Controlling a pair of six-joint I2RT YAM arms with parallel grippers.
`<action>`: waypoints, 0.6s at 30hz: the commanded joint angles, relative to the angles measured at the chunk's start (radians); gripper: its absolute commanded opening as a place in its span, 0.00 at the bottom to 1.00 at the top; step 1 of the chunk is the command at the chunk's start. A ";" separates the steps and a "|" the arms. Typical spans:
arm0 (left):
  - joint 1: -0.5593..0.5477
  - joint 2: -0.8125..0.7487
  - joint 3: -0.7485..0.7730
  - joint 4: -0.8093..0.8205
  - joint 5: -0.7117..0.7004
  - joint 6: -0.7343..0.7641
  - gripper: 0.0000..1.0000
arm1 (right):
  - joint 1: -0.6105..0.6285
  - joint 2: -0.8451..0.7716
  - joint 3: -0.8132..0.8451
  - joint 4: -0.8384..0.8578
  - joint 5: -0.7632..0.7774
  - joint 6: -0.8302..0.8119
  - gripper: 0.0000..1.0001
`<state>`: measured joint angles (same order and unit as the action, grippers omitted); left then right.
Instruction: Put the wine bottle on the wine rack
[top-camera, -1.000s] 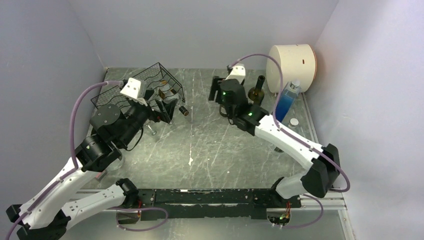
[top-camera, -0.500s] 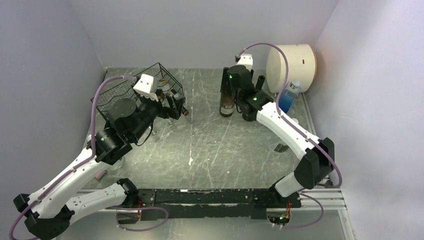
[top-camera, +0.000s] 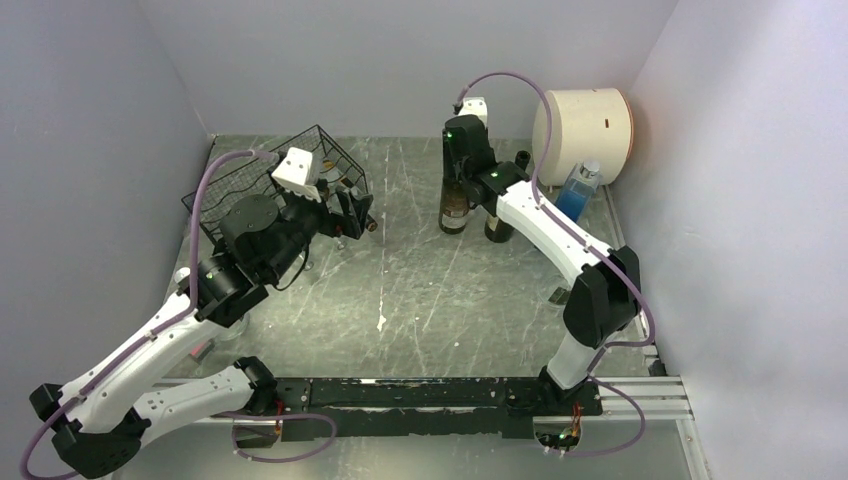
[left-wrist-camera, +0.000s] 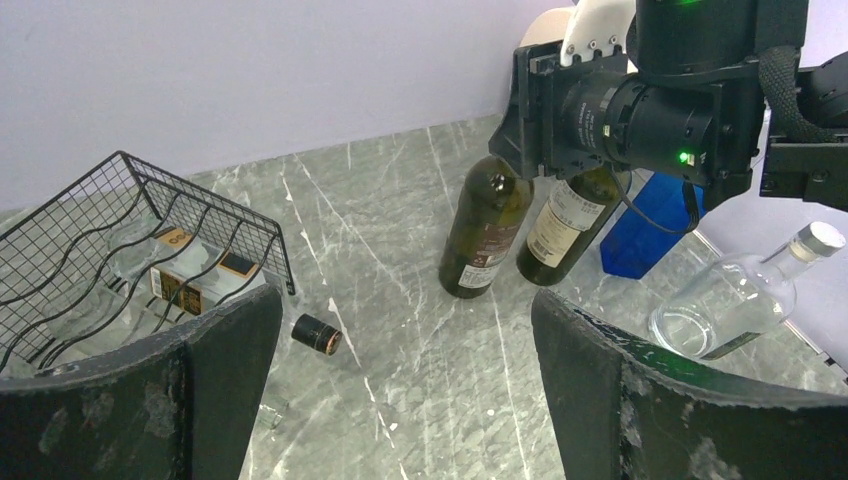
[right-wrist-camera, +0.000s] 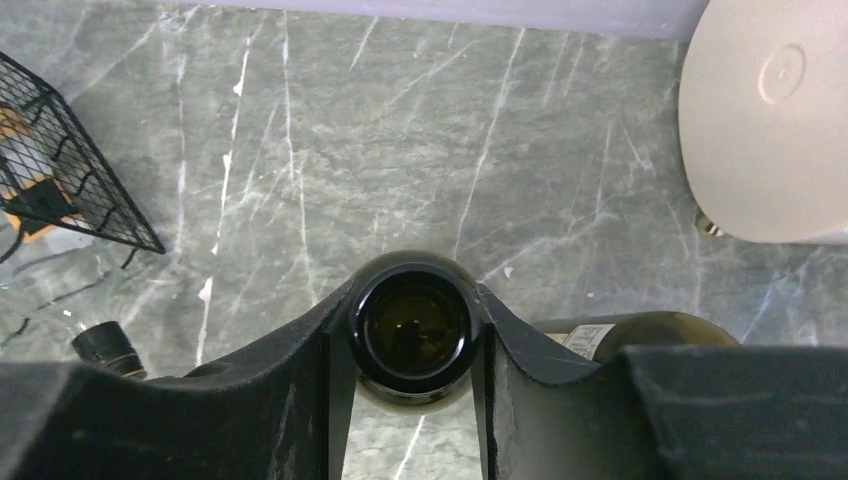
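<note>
Swung farther back, the right gripper (right-wrist-camera: 413, 338) pinches the upright wine bottle (left-wrist-camera: 487, 235) by its neck for lifting; the left gripper (left-wrist-camera: 405, 345) hangs spread beside the far-left wine rack (top-camera: 335, 160).

Robot lab test cell, plain pale walls (top-camera: 400, 60) boxing a grey marbled table (top-camera: 420, 290), black mounting rail (top-camera: 430, 392)

No legible text anywhere. Wine bottle (left-wrist-camera: 487, 215): dark label (left-wrist-camera: 489, 250), print too small to read. Second bottle (left-wrist-camera: 570, 200) just beside it: cream label (left-wrist-camera: 553, 225) with dark lines, unreadable, and blurred in the right wrist view. Clear bottle (left-wrist-camera: 200, 290) in the wine rack (left-wrist-camera: 60, 230): orange-and-black labels, no characters resolvable.
</note>
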<state>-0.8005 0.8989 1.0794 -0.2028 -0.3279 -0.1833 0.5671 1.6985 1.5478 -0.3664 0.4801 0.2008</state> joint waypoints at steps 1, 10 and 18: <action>-0.003 0.006 0.010 0.008 0.020 -0.005 0.99 | -0.015 0.007 0.030 0.018 -0.007 -0.059 0.42; -0.004 0.014 0.003 0.017 0.006 -0.018 0.99 | -0.015 -0.026 0.010 0.018 -0.087 -0.094 0.04; -0.003 0.061 -0.010 0.016 0.088 -0.015 0.99 | -0.015 -0.187 -0.108 0.024 -0.241 -0.095 0.00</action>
<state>-0.8005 0.9371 1.0794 -0.2062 -0.3176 -0.1970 0.5560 1.6302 1.4849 -0.3573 0.3424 0.1184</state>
